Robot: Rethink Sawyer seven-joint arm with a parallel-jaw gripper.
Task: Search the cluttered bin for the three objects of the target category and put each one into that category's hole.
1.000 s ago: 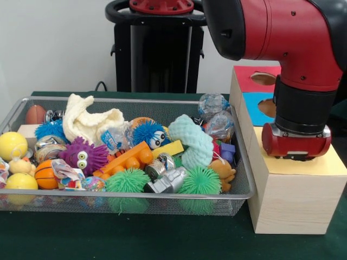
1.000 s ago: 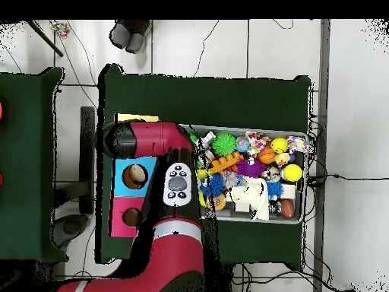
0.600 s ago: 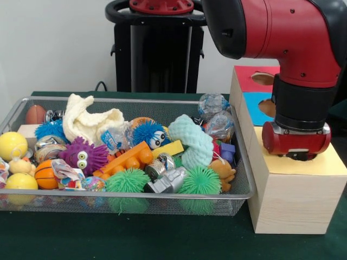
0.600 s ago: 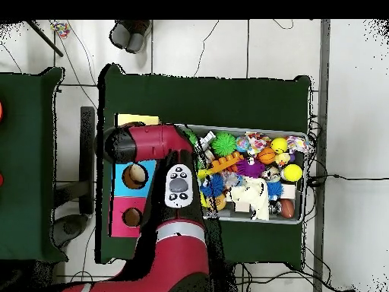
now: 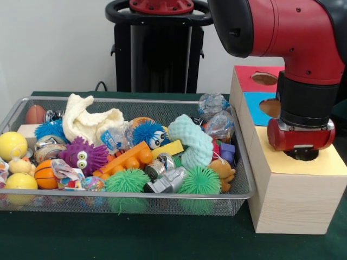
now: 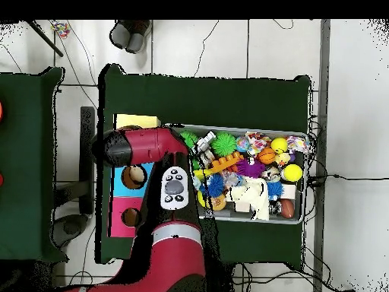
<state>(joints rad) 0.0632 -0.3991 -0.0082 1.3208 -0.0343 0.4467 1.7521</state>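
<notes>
Filling the bin (image 5: 238,162) at left, toys overlap so that many lie half hidden; which ones belong to the target category cannot be told. Open cloth runs along its front. At right, the gripper (image 5: 301,154) sinks into the yellow hole (image 5: 309,157) of the box (image 5: 293,200), fingers hidden, state unclear.

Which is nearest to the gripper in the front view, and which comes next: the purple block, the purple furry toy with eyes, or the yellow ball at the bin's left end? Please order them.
Measured from the gripper over the yellow hole:
1. Purple block, at the bin's right end, beside the box.
2. Purple furry toy, left of the bin's middle.
3. Yellow ball, at the far left end.
</notes>
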